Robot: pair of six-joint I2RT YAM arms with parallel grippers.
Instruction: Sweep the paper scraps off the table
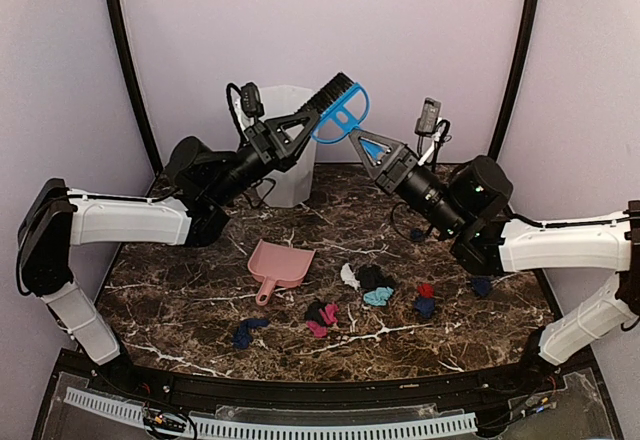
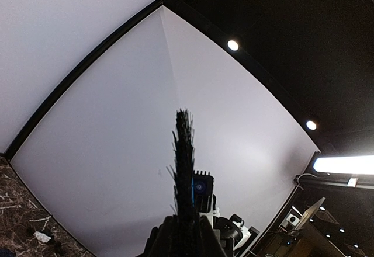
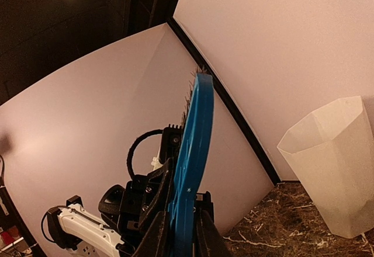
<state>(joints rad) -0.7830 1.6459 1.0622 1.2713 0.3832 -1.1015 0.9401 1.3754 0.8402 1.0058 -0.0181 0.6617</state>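
Paper scraps (image 1: 375, 285) lie unswept on the table (image 1: 180, 300), 3 to 6 o'clock of the dustpan (image 1: 280, 263); we see left gripper (image 1: 312, 118) and right gripper (image 1: 358, 140) both clamped on the brush (image 1: 338, 110), aloft. Sweeping unstarted.

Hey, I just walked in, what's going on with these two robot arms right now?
Both arms are raised over the back of the table. The left gripper and right gripper each have the blue hand brush between their fingers in mid-air, which looks like a hand-over. The pink dustpan lies flat on the table with no gripper near it. The paper scraps lie scattered near it, not yet swept. A white bin stands at the back.
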